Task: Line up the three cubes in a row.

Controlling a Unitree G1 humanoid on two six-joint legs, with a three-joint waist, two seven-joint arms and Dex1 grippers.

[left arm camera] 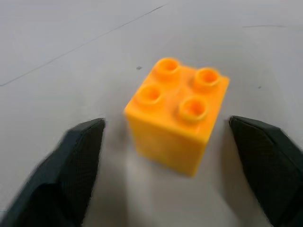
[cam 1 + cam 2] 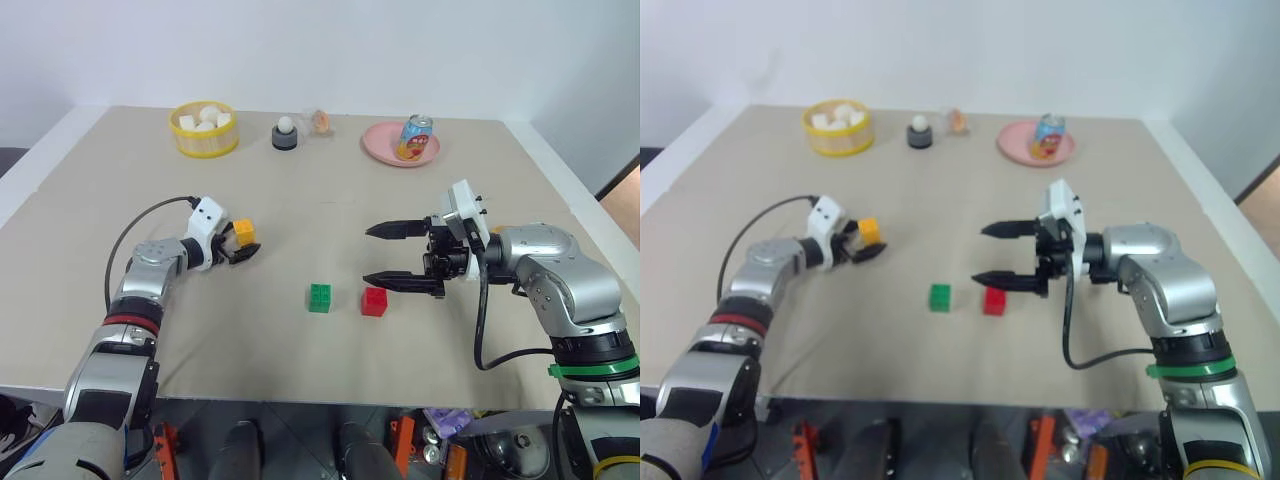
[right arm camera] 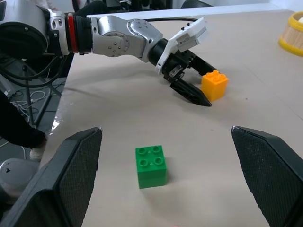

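Here the left gripper sits at the left middle of the left eye view, its two black fingers spread around the orange-yellow cube. The left wrist view fills in what the head view cannot: the orange-yellow cube stands upright on the desk, four studs up, with a gap between it and each finger, so the gripper is released and touches nothing. The right wrist view shows that gripper from the side, one fingertip low on the desk just beside the cube.

The green cube and the red cube sit near each other below the centre of the left eye view, apart, well away from the orange-yellow one. The right gripper hangs wide open at centre right, its lower finger just above the red cube, grasping nothing.

Along the upper edge stand a yellow basket of white cubes and a pink plate carrying a can.
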